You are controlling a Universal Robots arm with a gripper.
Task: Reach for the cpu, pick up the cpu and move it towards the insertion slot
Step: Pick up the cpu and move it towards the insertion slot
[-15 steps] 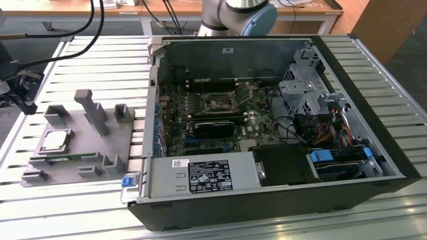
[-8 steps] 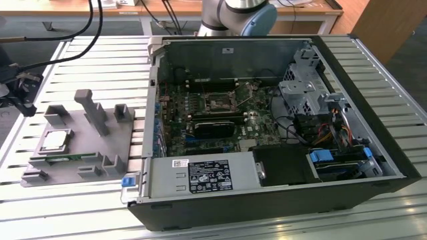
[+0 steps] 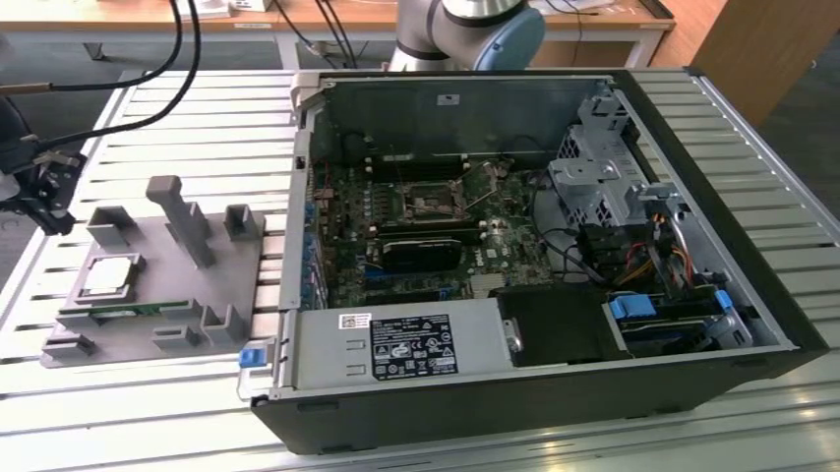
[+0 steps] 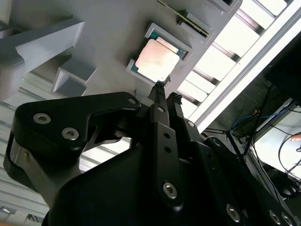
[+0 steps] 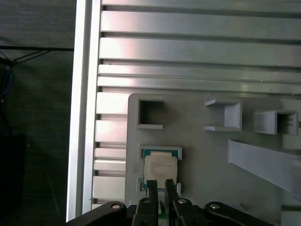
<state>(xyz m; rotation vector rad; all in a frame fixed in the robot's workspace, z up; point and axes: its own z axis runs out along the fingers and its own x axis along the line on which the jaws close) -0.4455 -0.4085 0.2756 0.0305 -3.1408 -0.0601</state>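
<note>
Aluminium slats make up the wide ribbed table [image 3: 157, 98] that carries everything. On it, toward the exterior view's right, lies a big black computer case [image 3: 525, 413] with its side open, showing the green motherboard [image 3: 344, 211]. Near the board's middle is the insertion slot [image 3: 430, 204], a square socket with a silvery frame and a dark centre. It holds nothing.

At the exterior view's left a flat grey plastic tray [image 3: 171, 285] with raised blocks and square recesses rests on the slats, just beside the case. The cpu [image 3: 109, 275] [image 4: 157, 60] [image 5: 160, 168], a small square chip with a shiny pale metal top and a thin dark rim, lies flat in one of those recesses, well apart from the socket. A narrow green memory stick [image 3: 125, 313] lies along the tray next to it.

The black gripper [image 4: 167, 92] [image 5: 161, 183] hangs above the tray with its two slim fingers [image 4: 159, 101] pointed at the chip. They are drawn almost together, only a thin slit between them, and they pinch nothing. In both wrist views the tips line up with one edge of the cpu. They do not touch it.
</note>
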